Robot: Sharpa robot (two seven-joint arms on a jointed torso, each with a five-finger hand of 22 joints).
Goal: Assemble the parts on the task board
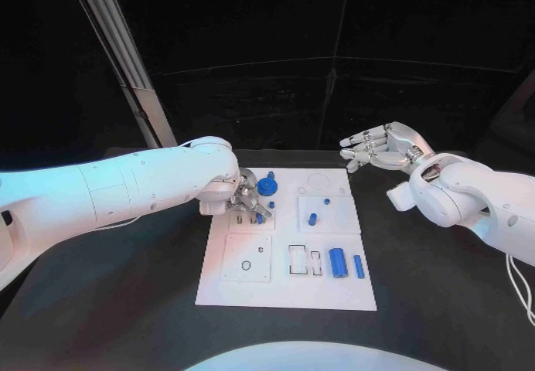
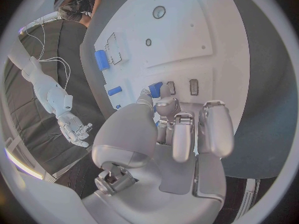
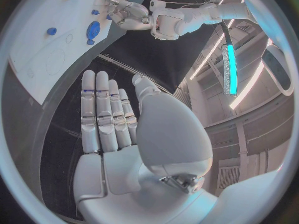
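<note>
In the middle of the black table (image 1: 123,309) lies the white task board (image 1: 335,286), its long side running away from the robot. The left hand (image 1: 236,199) is down on the board's left half, toward the far end, fingers (image 2: 182,134) curled in over a small blue part (image 2: 155,89). The left wrist view shows the fingertips bunched at that part next to two small rectangular slots; whether they actually pinch it cannot be told.

Just beyond the left hand a round blue part (image 1: 267,186) sits on the board — it looks like a knob or gear seen from above. On the board's right half a short blue peg (image 1: 315,218) stands near the middle, with a smaller blue piece (image 1: 327,201) beyond it. At the near right, two blue cylinders lie flat side by side, long axes pointing away from the robot: a thicker one (image 1: 337,263) and a thinner one (image 1: 359,266) to its right — apart, not touching. A black ring outline (image 1: 245,266) marks the near left panel.

The right hand (image 1: 379,148) is off the board, raised beyond its far right corner. Its fingers (image 3: 102,114) lie straight and side by side, palm open, holding nothing.
</note>
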